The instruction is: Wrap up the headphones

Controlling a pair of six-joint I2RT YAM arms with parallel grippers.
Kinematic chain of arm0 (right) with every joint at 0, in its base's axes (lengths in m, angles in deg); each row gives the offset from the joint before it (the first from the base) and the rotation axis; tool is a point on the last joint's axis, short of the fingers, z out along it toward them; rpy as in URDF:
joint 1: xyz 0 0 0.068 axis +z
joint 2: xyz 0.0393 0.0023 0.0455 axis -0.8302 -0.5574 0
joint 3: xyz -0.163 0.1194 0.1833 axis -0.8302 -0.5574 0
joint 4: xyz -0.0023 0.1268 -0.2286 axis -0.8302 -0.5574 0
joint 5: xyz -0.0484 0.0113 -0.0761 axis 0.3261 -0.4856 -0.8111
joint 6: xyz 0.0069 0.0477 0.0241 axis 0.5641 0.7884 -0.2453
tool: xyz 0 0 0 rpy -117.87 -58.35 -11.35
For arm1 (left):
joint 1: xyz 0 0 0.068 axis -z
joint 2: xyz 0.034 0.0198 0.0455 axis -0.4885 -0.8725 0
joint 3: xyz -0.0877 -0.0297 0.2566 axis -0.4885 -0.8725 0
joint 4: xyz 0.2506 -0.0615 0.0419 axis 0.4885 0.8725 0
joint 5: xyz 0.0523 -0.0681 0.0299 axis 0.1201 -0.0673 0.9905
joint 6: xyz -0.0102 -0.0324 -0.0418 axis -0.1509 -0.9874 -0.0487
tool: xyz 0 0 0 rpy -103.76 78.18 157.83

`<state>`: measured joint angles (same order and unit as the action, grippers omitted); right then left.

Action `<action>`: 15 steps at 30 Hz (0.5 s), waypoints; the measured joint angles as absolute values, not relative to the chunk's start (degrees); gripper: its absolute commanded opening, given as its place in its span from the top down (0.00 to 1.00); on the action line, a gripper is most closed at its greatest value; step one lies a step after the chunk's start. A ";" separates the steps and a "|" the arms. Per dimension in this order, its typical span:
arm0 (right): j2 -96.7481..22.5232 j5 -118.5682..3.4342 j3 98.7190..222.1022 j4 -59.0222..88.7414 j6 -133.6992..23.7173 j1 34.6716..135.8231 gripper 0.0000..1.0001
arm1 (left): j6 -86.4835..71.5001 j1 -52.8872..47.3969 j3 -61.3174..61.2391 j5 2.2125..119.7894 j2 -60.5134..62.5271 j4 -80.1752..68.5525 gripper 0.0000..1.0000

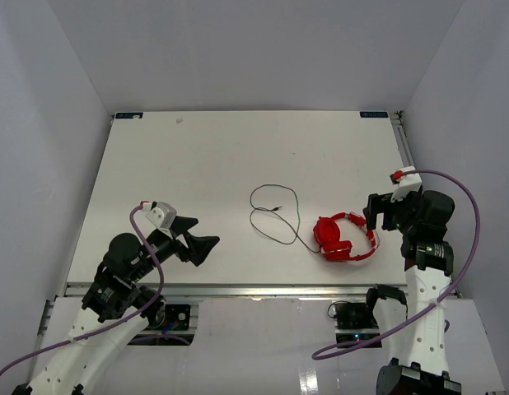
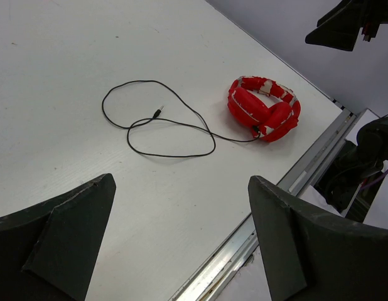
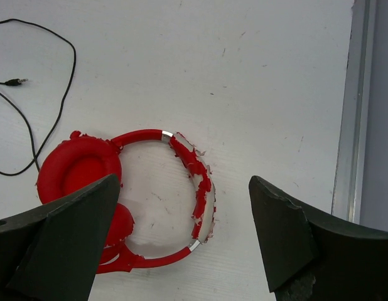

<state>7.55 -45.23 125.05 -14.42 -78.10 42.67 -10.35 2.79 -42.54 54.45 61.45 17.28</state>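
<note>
Headphones (image 1: 343,239) lie flat on the white worktop (image 1: 197,156), right of centre, near the front rail. The cord (image 2: 172,156) trails left in loose loops, with the plug (image 2: 157,111) lying free inside them.

Top view: left gripper (image 1: 202,235) is well apart from the headphones, at front left. Right gripper (image 1: 385,211) sits just beside them, on the right.

Left wrist view: I see my jaws spread wide and empty, and the cord meeting the nearer ear cup.

Right wrist view only: the headband covering is flaked and ragged. These jaws are also spread with nothing pinched, and the headphones show between the fingers (image 3: 68,238), one ear cup partly hidden.
</note>
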 measured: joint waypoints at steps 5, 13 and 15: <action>5.46 -40.03 126.55 -18.18 -85.58 42.60 0.10 | -10.35 2.79 -42.54 54.45 61.45 17.29 0.02; -0.46 -28.57 130.75 -27.56 -99.61 42.63 0.07 | -10.35 2.79 -42.59 54.43 61.45 17.29 0.02; -5.12 -27.97 132.22 -29.86 -102.27 42.63 0.10 | -10.35 2.79 -42.60 54.35 61.45 17.29 0.02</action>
<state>-5.12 -27.97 132.22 -29.86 -102.27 42.63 -10.35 2.79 -42.60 54.35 61.45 17.29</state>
